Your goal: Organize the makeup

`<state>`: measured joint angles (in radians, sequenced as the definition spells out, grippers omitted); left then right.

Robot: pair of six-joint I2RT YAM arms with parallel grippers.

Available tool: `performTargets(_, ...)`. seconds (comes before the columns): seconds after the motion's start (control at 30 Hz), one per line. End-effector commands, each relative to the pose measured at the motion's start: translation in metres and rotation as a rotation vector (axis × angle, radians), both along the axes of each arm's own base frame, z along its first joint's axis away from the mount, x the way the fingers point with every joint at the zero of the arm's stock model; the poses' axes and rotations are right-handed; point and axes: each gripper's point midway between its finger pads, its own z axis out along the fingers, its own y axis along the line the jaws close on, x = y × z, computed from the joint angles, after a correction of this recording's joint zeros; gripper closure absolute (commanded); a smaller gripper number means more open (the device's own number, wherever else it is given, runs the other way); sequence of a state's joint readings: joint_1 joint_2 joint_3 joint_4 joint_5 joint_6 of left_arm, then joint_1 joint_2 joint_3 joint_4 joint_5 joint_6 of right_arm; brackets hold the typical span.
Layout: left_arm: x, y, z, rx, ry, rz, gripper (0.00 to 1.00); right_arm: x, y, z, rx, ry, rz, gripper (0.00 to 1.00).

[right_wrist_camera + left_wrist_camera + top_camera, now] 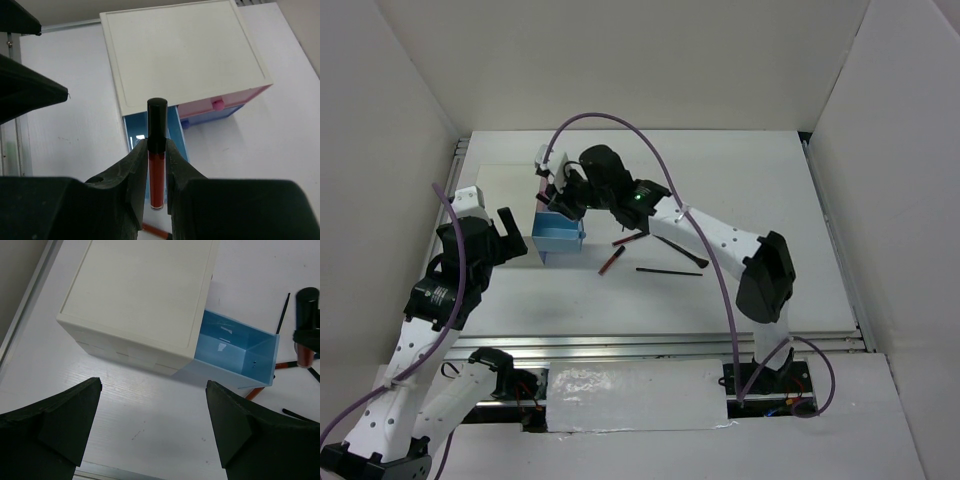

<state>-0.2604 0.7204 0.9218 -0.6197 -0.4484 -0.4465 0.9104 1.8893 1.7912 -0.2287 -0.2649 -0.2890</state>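
Right gripper (156, 155) clamps red gloss tube (157, 125) upright over open blue drawer (560, 240), far left; left gripper (154, 390) wide open, idle. Risk: narrow drawer; off-centre release clips rim, tube rolls onto table (770, 180).

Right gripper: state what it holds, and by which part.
The right gripper holds a red lip gloss tube, clamped around its red body; the black-capped end protrudes beyond the jaws.

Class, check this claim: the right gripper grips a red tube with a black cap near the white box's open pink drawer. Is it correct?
Not quite: the open drawer is blue, and the pink drawer is shut, as the right wrist view shows. The right gripper does grip the black-capped red tube near the white box.
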Motion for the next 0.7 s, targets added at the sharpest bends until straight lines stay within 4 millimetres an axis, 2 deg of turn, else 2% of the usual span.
performTargets(0.0, 0.003, 0.0, 0.009, -0.006, -0.04, 0.0, 0.0, -0.011, 0.02, 0.018, 0.024, -0.008, 0.104, 0.94)
performTargets(0.03, 0.003, 0.0, 0.009, -0.007, -0.043, 0.0, 0.01, -0.007, 0.024, 0.023, 0.032, -0.016, 0.105, 0.93)
performTargets(0.07, 0.002, 0.0, 0.009, -0.007, -0.045, 0.001, 0.01, -0.003, 0.03, 0.007, 0.008, 0.003, 0.103, 0.93)
performTargets(0.13, 0.001, 0.0, 0.01, -0.008, -0.049, 0.001, 0.01, 0.002, 0.034, 0.002, -0.009, 0.014, 0.095, 0.92)
performTargets(0.17, 0.001, 0.001, 0.011, -0.008, -0.051, 0.001, 0.0, 0.007, 0.037, -0.013, -0.031, 0.03, 0.089, 0.9)
performTargets(0.2, 0.001, 0.0, 0.011, -0.01, -0.051, 0.002, 0.01, 0.007, 0.039, -0.018, -0.037, 0.038, 0.086, 0.89)
performTargets(0.23, 0.001, 0.001, 0.011, -0.009, -0.053, 0.003, 0.01, 0.009, 0.04, -0.027, -0.049, 0.046, 0.077, 0.83)
performTargets(0.33, 0.001, 0.0, 0.011, -0.009, -0.052, 0.0, 0.0, 0.014, 0.041, -0.043, -0.066, 0.058, 0.054, 0.75)
performTargets(0.43, 0.001, 0.001, 0.011, -0.009, -0.05, 0.003, 0.01, 0.018, 0.04, -0.051, -0.087, 0.065, 0.034, 0.72)
performTargets(0.5, 0.001, 0.001, 0.011, -0.009, -0.05, 0.003, 0.0, 0.017, 0.039, -0.048, -0.084, 0.065, 0.035, 0.65)
performTargets(0.53, 0.001, 0.001, 0.011, -0.01, -0.05, 0.004, 0.01, 0.015, 0.039, -0.046, -0.08, 0.066, 0.04, 0.52)
performTargets(0.63, 0.001, 0.001, 0.011, -0.009, -0.05, 0.005, 0.01, 0.012, 0.035, -0.028, -0.05, 0.052, 0.036, 0.35)
performTargets(0.67, 0.001, 0.001, 0.01, -0.009, -0.048, 0.007, 0.01, 0.012, 0.034, -0.025, -0.042, 0.045, 0.031, 0.33)
